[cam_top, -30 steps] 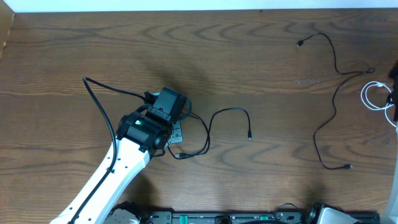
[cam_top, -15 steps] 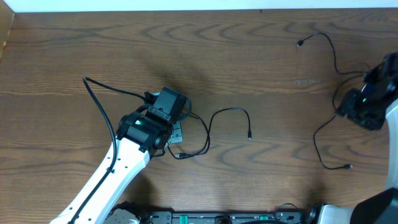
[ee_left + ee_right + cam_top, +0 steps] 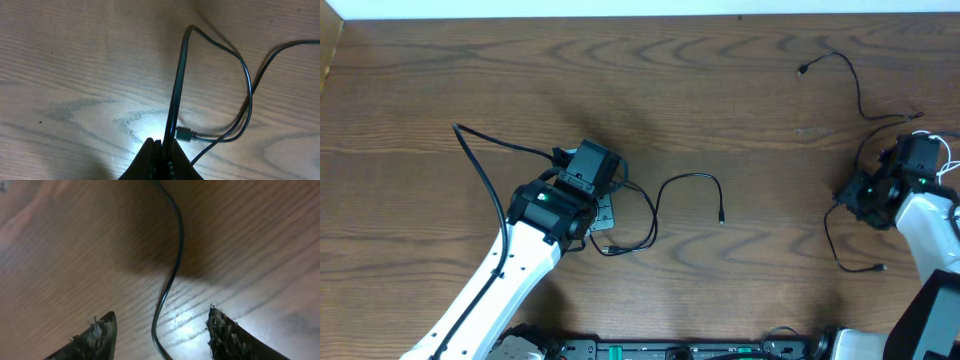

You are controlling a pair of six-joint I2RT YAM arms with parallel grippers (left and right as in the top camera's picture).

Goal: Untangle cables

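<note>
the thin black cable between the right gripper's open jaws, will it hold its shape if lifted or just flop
Probably floppy: the black cable lies in loose bends on the table. Likely light, since it is thin. It might slip unless the right gripper closes its jaws squarely on it.

Right tool (image 3: 160, 322), earlier off at the table edge, now inward over the black cable (image 3: 180, 235).

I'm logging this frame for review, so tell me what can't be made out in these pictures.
1. White cable: overhead, mostly covered by the right arm and cut off by the edge.
2. Right black cable: overhead, its middle lies under that arm. The right wrist view shows only a short, blurred stretch.
3. Left black cable: overhead, the left arm hides the part held in the left jaws.
</note>
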